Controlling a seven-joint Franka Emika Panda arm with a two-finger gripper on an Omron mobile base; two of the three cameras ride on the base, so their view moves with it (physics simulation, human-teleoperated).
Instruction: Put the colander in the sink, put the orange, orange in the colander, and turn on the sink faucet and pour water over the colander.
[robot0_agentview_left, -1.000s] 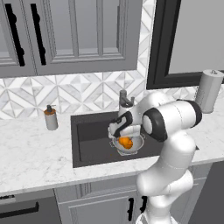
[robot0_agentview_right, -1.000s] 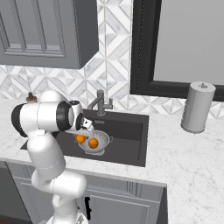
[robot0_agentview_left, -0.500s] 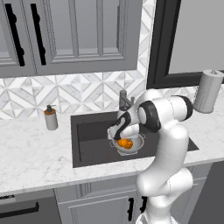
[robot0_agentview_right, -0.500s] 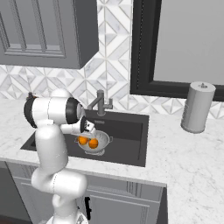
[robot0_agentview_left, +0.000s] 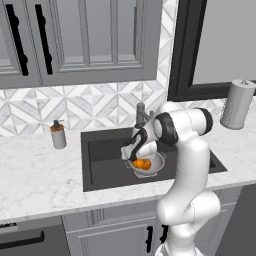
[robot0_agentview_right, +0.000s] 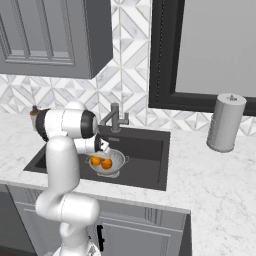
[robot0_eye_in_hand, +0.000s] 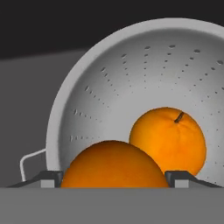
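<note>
The silvery perforated colander (robot0_agentview_left: 158, 163) (robot0_agentview_right: 118, 159) (robot0_eye_in_hand: 131, 74) stands in the dark sink (robot0_agentview_left: 102, 150) (robot0_agentview_right: 147, 150). Two oranges lie inside it. My gripper (robot0_agentview_left: 136, 160) (robot0_agentview_right: 96, 158) (robot0_eye_in_hand: 113, 180) reaches down into the bowl, its fingertips (robot0_eye_in_hand: 51, 178) pressed against the sides of the nearer orange (robot0_agentview_left: 138, 163) (robot0_agentview_right: 94, 161) (robot0_eye_in_hand: 113, 164), so it is shut on that fruit. Just beyond it the other orange (robot0_agentview_left: 147, 164) (robot0_agentview_right: 106, 163) (robot0_eye_in_hand: 168, 140) rests loose on the colander's floor. Behind the basin rises the grey faucet (robot0_agentview_left: 141, 114) (robot0_agentview_right: 115, 118), and no water runs from it.
A soap dispenser (robot0_agentview_left: 58, 135) (robot0_agentview_right: 34, 111) stands on the marble counter left of the sink. A paper towel roll (robot0_agentview_left: 237, 104) (robot0_agentview_right: 226, 122) is on the counter at the right. Grey cabinets hang above, and a dark-framed window is to the right of the faucet.
My arm's shoulder and elbow have swung, while the hand has stayed over the colander. The orange in my gripper has moved a little; the other sits where it was.
</note>
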